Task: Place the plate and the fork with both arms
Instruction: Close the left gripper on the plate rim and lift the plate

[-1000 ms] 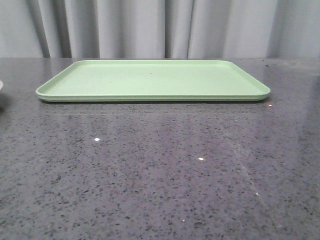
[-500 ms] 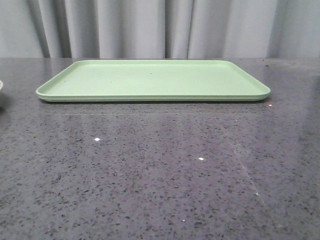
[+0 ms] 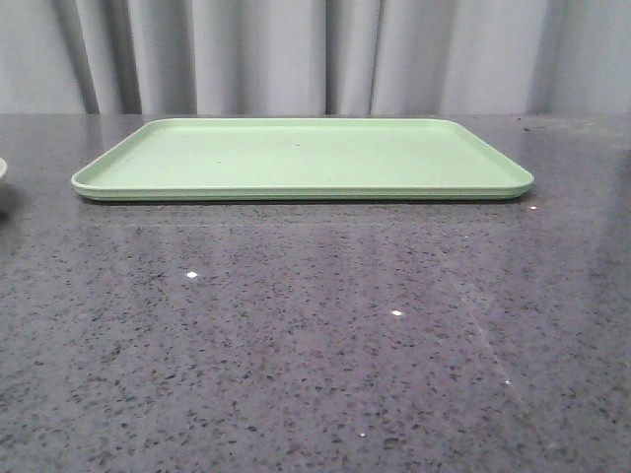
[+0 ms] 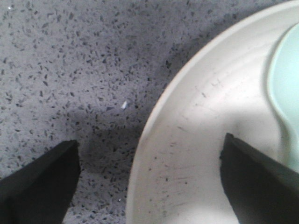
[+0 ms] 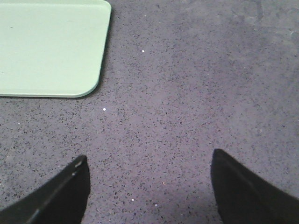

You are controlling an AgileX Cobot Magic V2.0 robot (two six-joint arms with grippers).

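The plate (image 4: 205, 140) is cream inside and fills the lower right of the left wrist view. In the front view only a sliver of it (image 3: 2, 169) shows at the far left edge. My left gripper (image 4: 150, 140) is open and straddles the plate's rim. One finger (image 4: 42, 182) is over the table and the other (image 4: 254, 182) is over the plate's inside. My right gripper (image 5: 149, 155) is open and empty over bare table, near the tray's corner. The yellow fork is out of view. Neither gripper shows in the front view.
The flat light-green tray (image 3: 302, 158) lies at the back middle of the grey speckled table, and its corner (image 5: 51, 46) shows in the right wrist view. A pale blue-green rounded shape (image 4: 286, 93), like a spoon, lies in the plate. Grey curtains hang behind.
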